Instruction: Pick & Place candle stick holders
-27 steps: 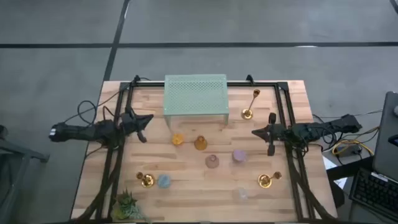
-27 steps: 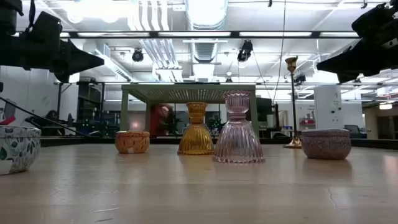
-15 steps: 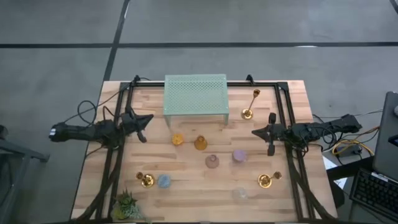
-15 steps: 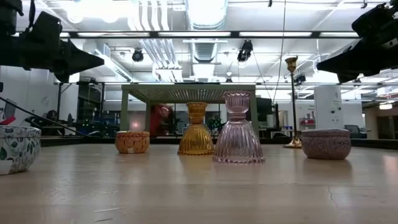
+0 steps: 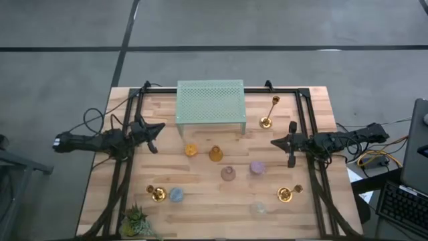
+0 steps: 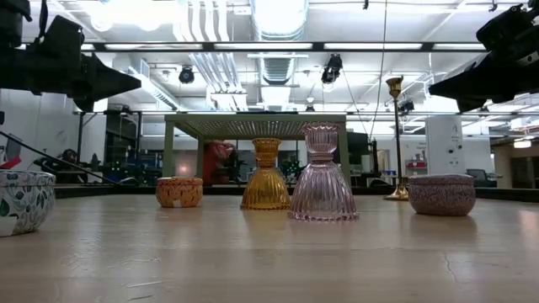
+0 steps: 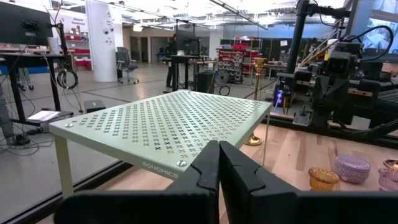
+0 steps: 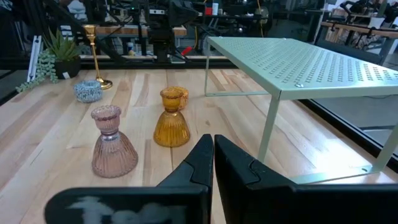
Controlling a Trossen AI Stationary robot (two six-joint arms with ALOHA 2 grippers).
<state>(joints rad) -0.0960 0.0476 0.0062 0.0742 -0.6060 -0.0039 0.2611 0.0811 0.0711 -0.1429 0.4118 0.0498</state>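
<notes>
Several candle stick holders stand on their bases on the wooden table. A tall slender gold one (image 5: 269,112) is right of the mint-green stand (image 5: 210,102). A squat orange one (image 5: 191,150), an amber one (image 5: 215,154), a pink one (image 5: 229,174) and a purple one (image 5: 257,167) stand mid-table. A gold one (image 5: 157,194) and a blue one (image 5: 176,195) are near left. Another gold one (image 5: 287,194) and a clear one (image 5: 258,208) are near right. My left gripper (image 5: 155,130) is shut and empty at the left. My right gripper (image 5: 274,142) is shut and empty at the right.
A small spiky green plant (image 5: 137,219) sits at the near left corner. A black frame (image 5: 125,167) runs along the table's left, right and far sides. The mint-green stand rests on thin legs at the far middle, with open room under it.
</notes>
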